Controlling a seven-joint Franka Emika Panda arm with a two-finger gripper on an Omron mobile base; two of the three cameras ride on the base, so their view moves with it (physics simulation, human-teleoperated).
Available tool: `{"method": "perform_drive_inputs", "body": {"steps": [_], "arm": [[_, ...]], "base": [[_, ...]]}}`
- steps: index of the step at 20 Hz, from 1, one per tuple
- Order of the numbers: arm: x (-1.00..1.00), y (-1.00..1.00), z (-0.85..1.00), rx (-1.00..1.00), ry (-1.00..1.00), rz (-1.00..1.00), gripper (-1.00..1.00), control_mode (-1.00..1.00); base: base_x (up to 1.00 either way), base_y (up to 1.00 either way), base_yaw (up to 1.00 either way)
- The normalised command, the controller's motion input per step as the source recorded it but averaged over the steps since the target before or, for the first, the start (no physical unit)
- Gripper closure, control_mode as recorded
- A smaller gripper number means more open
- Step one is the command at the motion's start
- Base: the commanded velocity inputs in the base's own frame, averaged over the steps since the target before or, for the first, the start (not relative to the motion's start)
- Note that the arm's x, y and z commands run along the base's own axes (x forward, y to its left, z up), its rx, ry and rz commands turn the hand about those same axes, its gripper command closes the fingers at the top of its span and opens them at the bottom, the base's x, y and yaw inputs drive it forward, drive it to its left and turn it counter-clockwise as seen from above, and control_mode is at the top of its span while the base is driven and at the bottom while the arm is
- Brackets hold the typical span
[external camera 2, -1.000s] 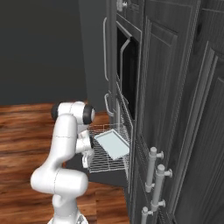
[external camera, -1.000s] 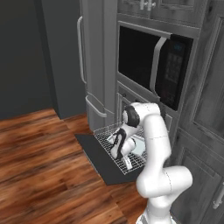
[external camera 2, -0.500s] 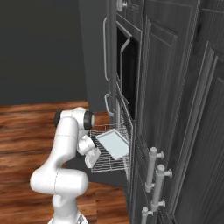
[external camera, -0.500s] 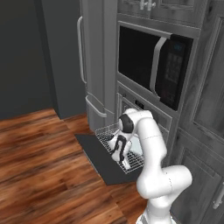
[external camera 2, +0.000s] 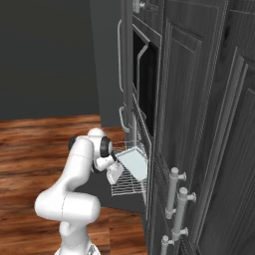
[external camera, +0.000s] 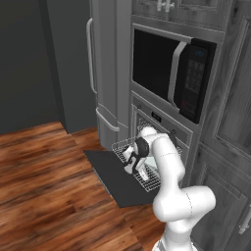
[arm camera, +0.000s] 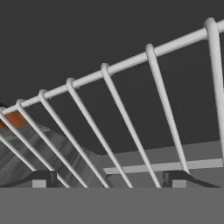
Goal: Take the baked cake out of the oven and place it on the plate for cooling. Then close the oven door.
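The oven (external camera: pixel 162 128) sits in the grey wall of cabinets, below the black microwave (external camera: pixel 171 73). Its control strip with a small dark display and a knob shows just above the opening. The oven door (external camera: pixel 120 179) is fully down, lying flat like a dark shelf just above the wooden floor (external camera: pixel 44 181).

A wire rack (external camera: pixel 139 166) is pulled out of the oven over the open door. In the right base view the rack (external camera 2: pixel 127 174) carries a flat pale tray (external camera 2: pixel 133 162) on its inner part, close to the oven opening. Whether the tray holds a cake cannot be made out, and the plate is not something I can find.

The arm bends down from its base so that the tool (external camera: pixel 135 169) points at the pulled-out rack, low over its outer part. From the right side the tool (external camera 2: pixel 114 174) is just beside the tray, at its outer edge, on the side away from the oven; whether it touches the tray or the wires cannot be told.

In the hand view the two dark fingertips (arm camera: pixel 41 178) stand well apart, with nothing between them. The white bars of the rack (arm camera: pixel 131 113) cross right in front of them, very close, with the dark door surface behind and a strip of wooden floor (arm camera: pixel 13 119) at the left.
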Motion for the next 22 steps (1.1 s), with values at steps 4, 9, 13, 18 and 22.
{"method": "perform_drive_inputs", "body": {"steps": [4,9,13,18,22], "arm": [[0.65,-1.0,-0.23,-0.01,0.06,0.0,-1.0,-1.0],[0.6,-0.91,-0.18,-0.05,0.0,0.01,-1.0,-1.0],[0.47,-0.37,-0.03,-0.02,0.0,0.04,-1.0,-1.0],[-0.26,0.47,0.6,0.0,0.01,0.1,-1.0,-1.0],[-0.84,0.99,0.91,0.0,0.13,0.21,-1.0,-1.0]], "base": [[0.0,0.0,0.0],[0.0,0.0,0.0],[0.0,0.0,0.0],[0.0,0.0,0.0],[0.0,0.0,0.0]]}}
